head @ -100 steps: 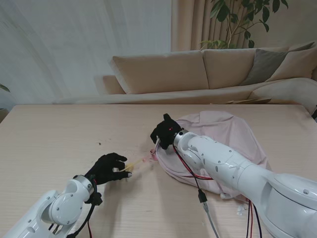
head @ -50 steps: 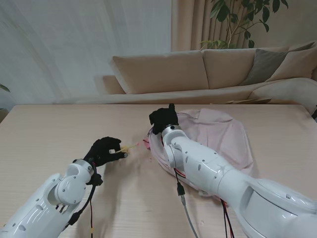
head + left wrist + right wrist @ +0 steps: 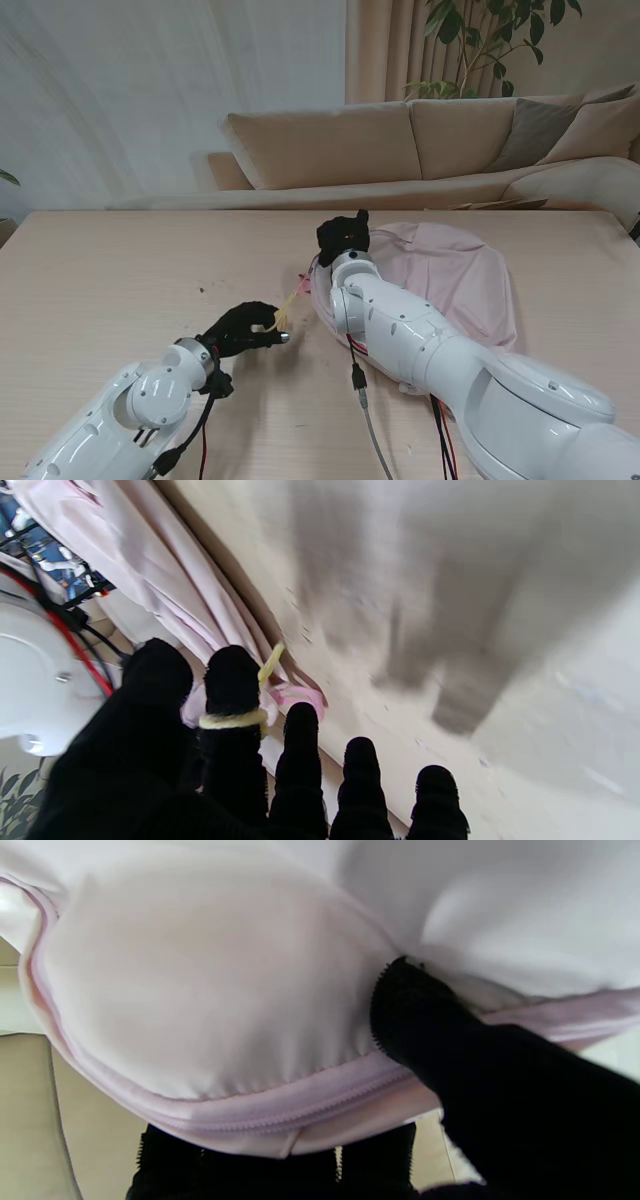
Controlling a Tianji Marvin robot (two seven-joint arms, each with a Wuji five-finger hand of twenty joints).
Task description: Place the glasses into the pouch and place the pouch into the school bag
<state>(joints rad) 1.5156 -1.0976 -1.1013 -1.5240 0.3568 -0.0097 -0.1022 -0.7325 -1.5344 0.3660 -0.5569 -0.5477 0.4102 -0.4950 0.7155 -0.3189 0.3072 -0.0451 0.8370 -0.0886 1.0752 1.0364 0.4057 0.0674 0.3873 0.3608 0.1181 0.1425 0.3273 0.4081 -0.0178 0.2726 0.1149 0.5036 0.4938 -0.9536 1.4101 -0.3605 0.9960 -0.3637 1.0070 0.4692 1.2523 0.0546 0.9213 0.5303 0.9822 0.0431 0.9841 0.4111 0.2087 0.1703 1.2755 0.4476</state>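
The pink school bag [image 3: 455, 275] lies on the table to my right, its zip rim [image 3: 260, 1117] seen close in the right wrist view. My right hand [image 3: 343, 238] is shut on the bag's left edge, with the thumb [image 3: 425, 1010] on top of the fabric and the other fingers under the rim. My left hand [image 3: 245, 328] is shut on a thin yellow cord [image 3: 288, 308] that runs up to the bag's edge. That cord [image 3: 232, 720] loops round one finger, beside a pink ribbon loop [image 3: 302, 696]. No glasses or pouch show in any view.
The wooden table [image 3: 120, 270] stretches to my left, with a small dark speck [image 3: 201, 291] on it. A beige sofa [image 3: 400, 140] and a plant [image 3: 480, 40] stand beyond the far edge. Cables [image 3: 365, 400] hang off my right arm.
My left hand has moved right, toward the bag, drawing the yellow cord steeper. My right hand has shifted farther from me along the bag's edge, which now stands higher.
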